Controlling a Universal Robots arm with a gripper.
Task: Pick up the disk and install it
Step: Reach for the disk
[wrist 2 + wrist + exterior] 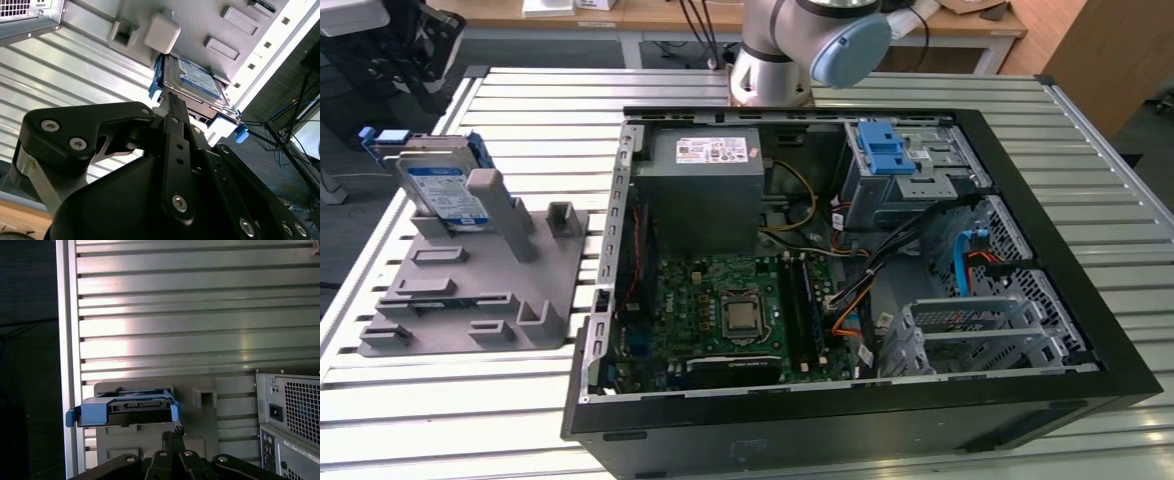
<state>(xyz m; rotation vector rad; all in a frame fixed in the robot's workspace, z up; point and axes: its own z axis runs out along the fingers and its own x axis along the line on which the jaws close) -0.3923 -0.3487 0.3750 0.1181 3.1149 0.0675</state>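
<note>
The disk [443, 190] stands on edge in the grey holder [480, 290] at the exterior view's left, its white-and-blue label facing out and blue rails along its sides. Both wrist views look towards it: the second shows its labelled face [200, 82], the first its connector edge between the blue rails [125, 410]. My gripper [172, 100] is shut, its black fingers pressed together with nothing between them. It hangs short of the disk without touching it, and its tip [173, 433] points at the holder.
An open computer case [1067, 250] lies on the slatted metal table [520, 110], showing a motherboard [734, 310], a grey power supply box [704, 185] and a drive bay with a blue latch [887, 155]. The arm's base [774, 70] stands behind the case.
</note>
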